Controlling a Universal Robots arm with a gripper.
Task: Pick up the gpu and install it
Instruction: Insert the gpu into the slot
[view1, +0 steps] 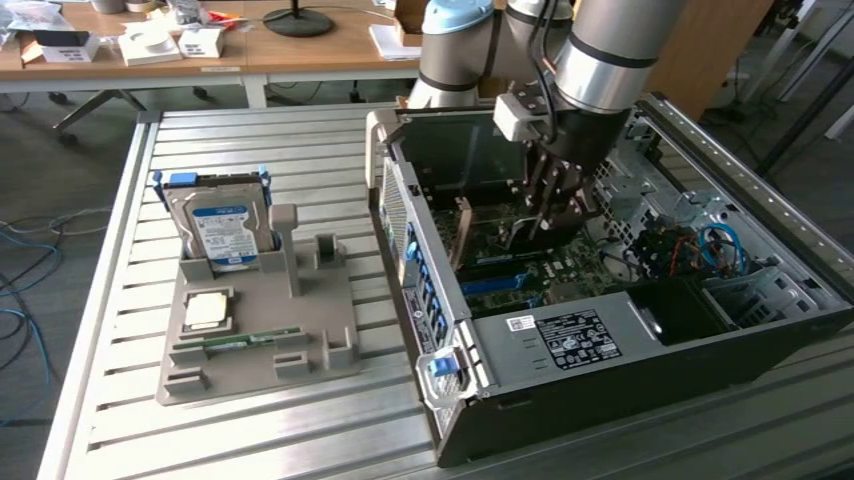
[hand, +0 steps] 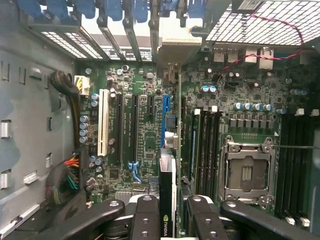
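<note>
Claw (view1: 554, 215) reaching down inside the open computer case (view1: 534, 400), clamped on the gpu (hand: 167, 200).
Exterior view: a hard drive (view1: 220, 228) stands in a grey holder (view1: 314, 310) outside the case, well apart from the claw. Wrist view: the gpu sits edge-on between the fingers (hand: 145, 220), in line with a blue slot (hand: 167, 107) beyond them, with "NVIDIA" legible on its edge.

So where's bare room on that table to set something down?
Bare table slats: between the grey parts holder and the near edge, and beyond the hard drive. The gap beside the computer case is narrow; inside, the gripper holding the gpu crowds it.
</note>
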